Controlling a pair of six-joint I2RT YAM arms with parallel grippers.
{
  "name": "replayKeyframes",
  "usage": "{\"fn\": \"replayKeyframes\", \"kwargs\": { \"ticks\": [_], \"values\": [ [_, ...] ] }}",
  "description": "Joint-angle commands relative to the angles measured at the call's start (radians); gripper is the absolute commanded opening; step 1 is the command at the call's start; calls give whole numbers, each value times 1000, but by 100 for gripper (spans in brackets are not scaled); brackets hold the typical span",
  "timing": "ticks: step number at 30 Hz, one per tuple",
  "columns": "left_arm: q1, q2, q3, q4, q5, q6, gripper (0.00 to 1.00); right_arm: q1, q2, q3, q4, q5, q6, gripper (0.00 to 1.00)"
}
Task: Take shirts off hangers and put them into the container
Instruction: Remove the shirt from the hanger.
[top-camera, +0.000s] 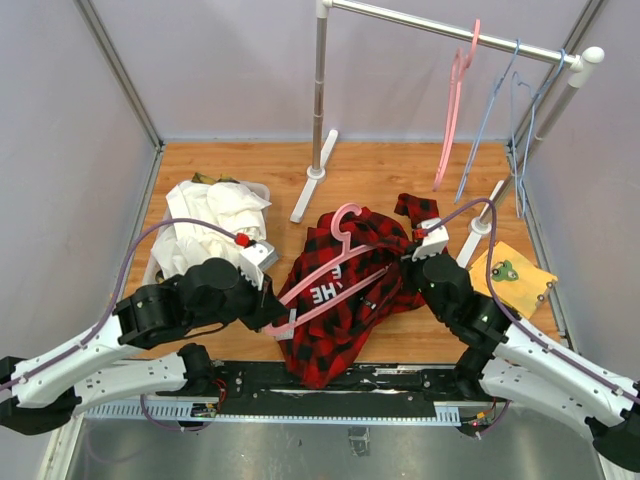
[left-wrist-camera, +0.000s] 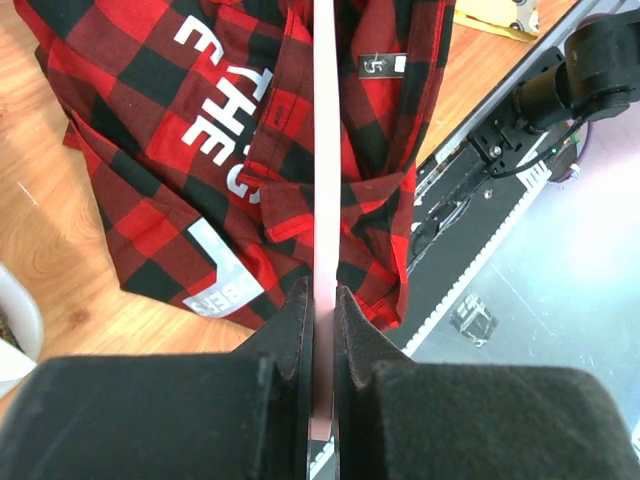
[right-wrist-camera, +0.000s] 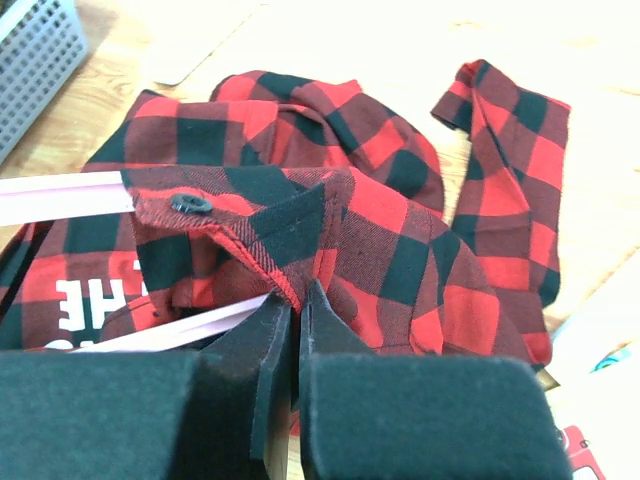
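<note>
L gripper (left-wrist-camera: 322, 300) clamps pink hanger (left-wrist-camera: 325, 150), R gripper (right-wrist-camera: 295, 300) pinches plaid shirt (right-wrist-camera: 400, 230); basket (top-camera: 260, 190) holds white shirt (top-camera: 215, 215).

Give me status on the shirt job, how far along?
Done: three bare hangers hang on the rail, and the basket holds a white shirt on top. In hand: left gripper clamps the pink hanger, right gripper pinches the red plaid shirt at its collar. Left: pull that shirt free and drop it in the basket.
</note>
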Motion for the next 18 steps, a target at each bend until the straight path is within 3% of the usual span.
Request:
{"fn": "replayKeyframes", "kwargs": {
  "ticks": [1,10,15,18],
  "values": [
    [3,-28,57,-33,-17,20,0,-24,-11,-24,-5,118,26,1],
    [3,-17,122,-105,284,62,1,-59,104,27,-90,119,50,6],
    [3,-76,191,-131,233,57,1,-69,119,28,-95,148,84,4],
    [2,-107,246,-158,124,37,0,-82,108,12,-96,163,85,3]
  ]
}}
